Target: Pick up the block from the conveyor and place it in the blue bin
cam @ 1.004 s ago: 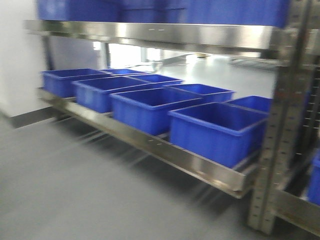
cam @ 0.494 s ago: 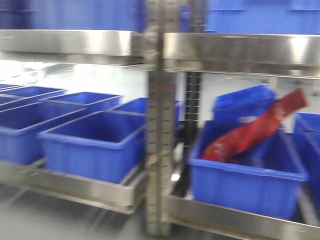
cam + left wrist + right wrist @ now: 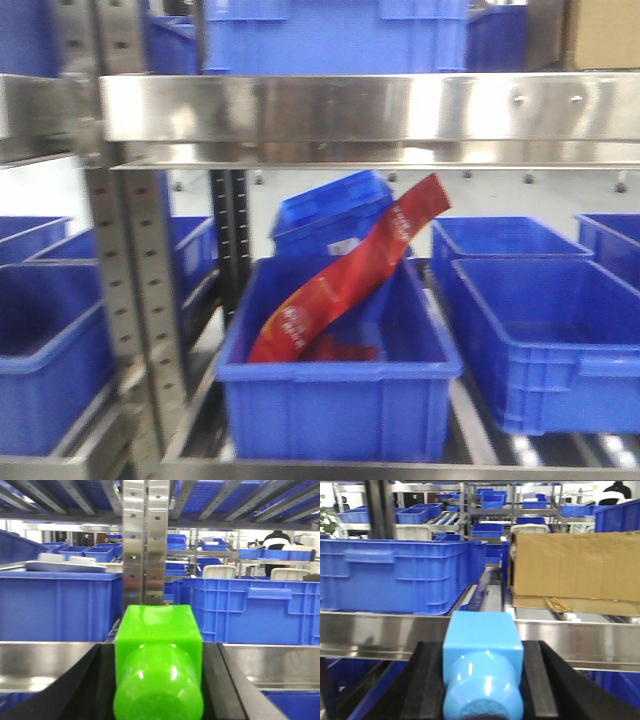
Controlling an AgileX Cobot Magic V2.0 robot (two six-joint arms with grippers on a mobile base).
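Note:
A bright green part of my left gripper fills the middle of the left wrist view, with black fingers on both its sides. In the right wrist view the same part of my right gripper is light blue. Straight ahead in the front view a blue bin stands on the lower rack shelf, with a long red strip leaning out of it. Neither gripper shows in the front view. The conveyor is out of view.
A steel shelf beam crosses above the bin, and a perforated steel upright stands to its left. More blue bins flank it on the right and left. A cardboard box sits on the upper shelf.
The front view has swung to the right along the rack. The bin with the red strip has shifted from the right side to the centre and looks closer.

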